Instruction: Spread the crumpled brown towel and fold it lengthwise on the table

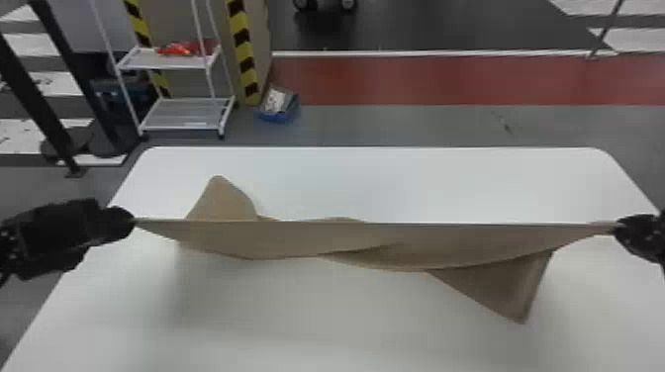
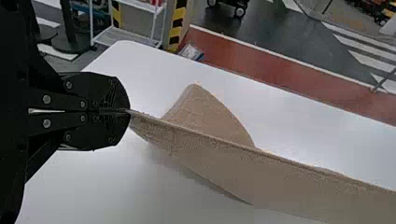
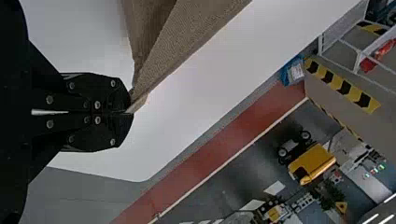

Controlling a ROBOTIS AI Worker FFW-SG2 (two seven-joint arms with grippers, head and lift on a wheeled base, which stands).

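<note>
The broad white table (image 1: pixel 376 183) gives the cloth room to spread, and the brown towel (image 1: pixel 297 240) is stretched across its middle, its top edge pulled straight, presumably so that the loose part can be laid out flat and then folded. One flap pokes out on the far side at the left and a corner droops on the near side at the right, so the lower part probably needs untwisting first. The left gripper (image 2: pixel 127 111) and the right gripper (image 3: pixel 128 112) each pinch one end, which keeps the edge taut between them.
</note>
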